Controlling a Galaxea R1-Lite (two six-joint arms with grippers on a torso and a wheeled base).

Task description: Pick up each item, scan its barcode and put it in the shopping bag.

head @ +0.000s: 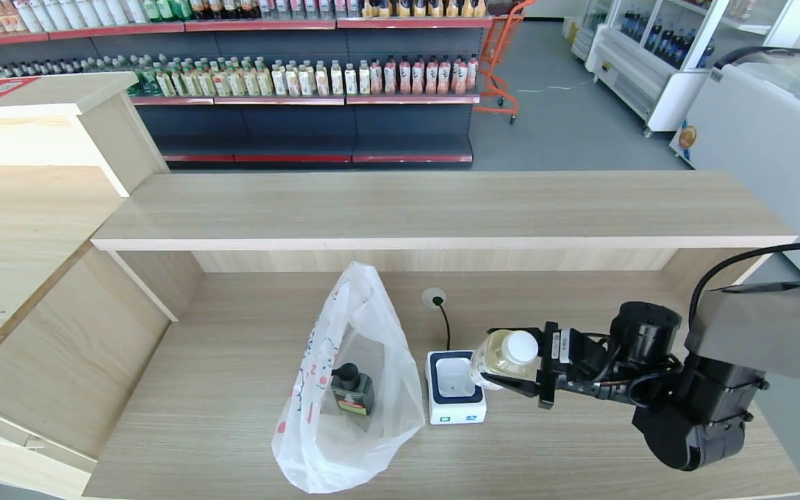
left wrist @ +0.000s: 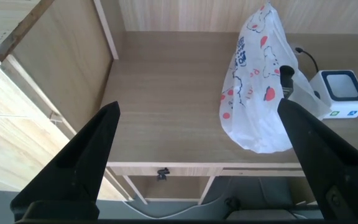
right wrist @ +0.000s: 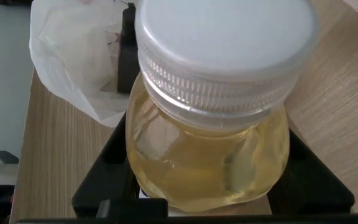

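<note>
On the wooden counter (head: pixel 219 417) stands the white shopping bag (head: pixel 313 444) containing a dark bottle (head: pixel 352 392), the scanner (head: pixel 455 410) just beside it, the right gripper (head: pixel 509 361) clamped on a yellow drink bottle (right wrist: pixel 207 149) at the scanner's edge, and the left gripper (left wrist: pixel 197 111) spread wide.

yellow bottle (head: pixel 504 357), in right gripper (head: pixel 498 360): pale label, print not legible
scanner (head: pixel 455 389), just beside the fingertips: small green and blue marks on front, unreadable
shopping bag (head: pixel 372 423), beyond scanner from the fingers: red/blue cartoon print, no words legible
dark bottle (head: pixel 353 393) in bag: red-green label, too small
readable text: none
</note>
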